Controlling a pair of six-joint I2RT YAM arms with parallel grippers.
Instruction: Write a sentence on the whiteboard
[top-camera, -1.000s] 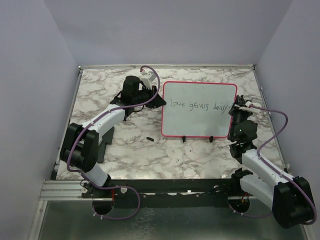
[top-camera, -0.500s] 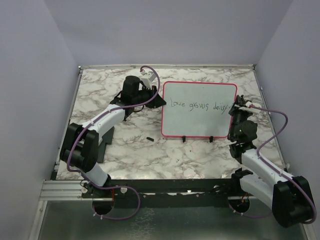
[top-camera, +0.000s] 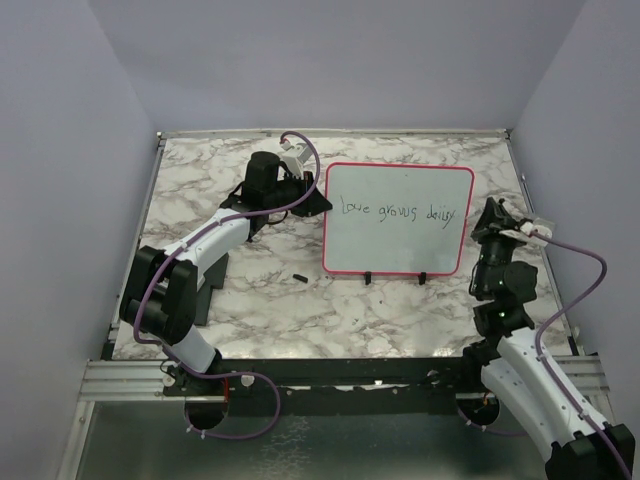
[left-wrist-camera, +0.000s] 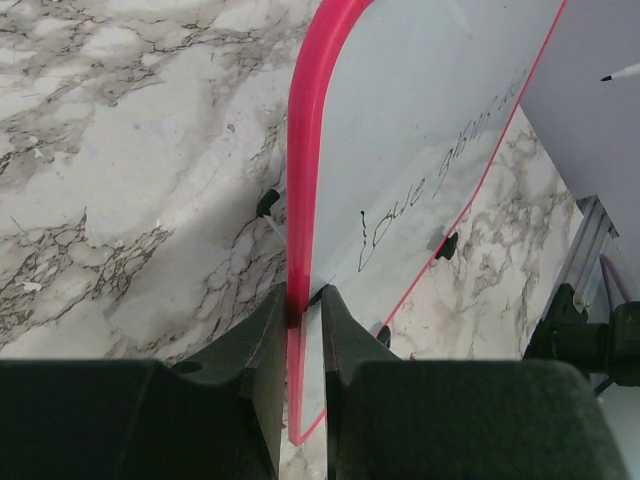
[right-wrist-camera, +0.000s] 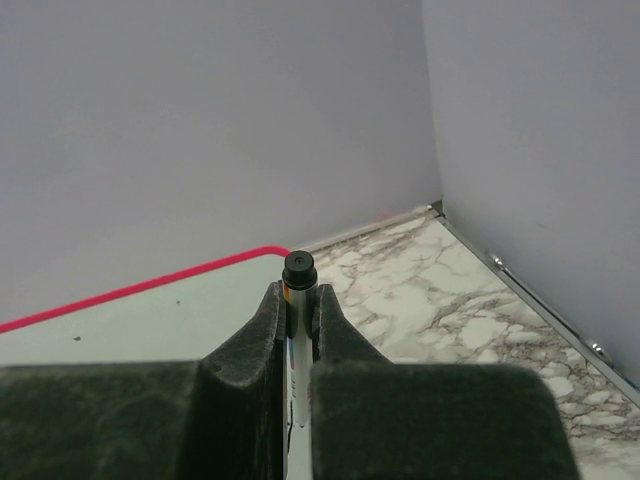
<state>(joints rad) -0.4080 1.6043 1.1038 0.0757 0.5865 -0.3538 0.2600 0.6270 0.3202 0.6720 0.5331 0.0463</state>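
Right arm had pulled back from the right edge of the whiteboard (top-camera: 400, 250) toward the near right corner of the desk (top-camera: 200, 170). Everything else stayed where it was.

The right end effector (right-wrist-camera: 297, 300) was pinching a marker (right-wrist-camera: 299, 268), pressed tight on both sides of it. It was off the board now, just beside the board's right edge. The left end effector (left-wrist-camera: 305, 300) was pinching the board's pink left rim and holding it steady.

The whiteboard sat in the far right part of the desk, with its right side near the desk's right edge. The sentence (top-camera: 398, 211) ran in one line across the board, from the left side to the right. It read about "Love grows daily".

I think the writing was done, or very nearly. The last word reached the right side, and the marker was lifted away. What looked left was to put the marker down and let go of the board. A small black thing (top-camera: 298, 275) lay on the desk near the board's near left corner; I could not tell what it was.
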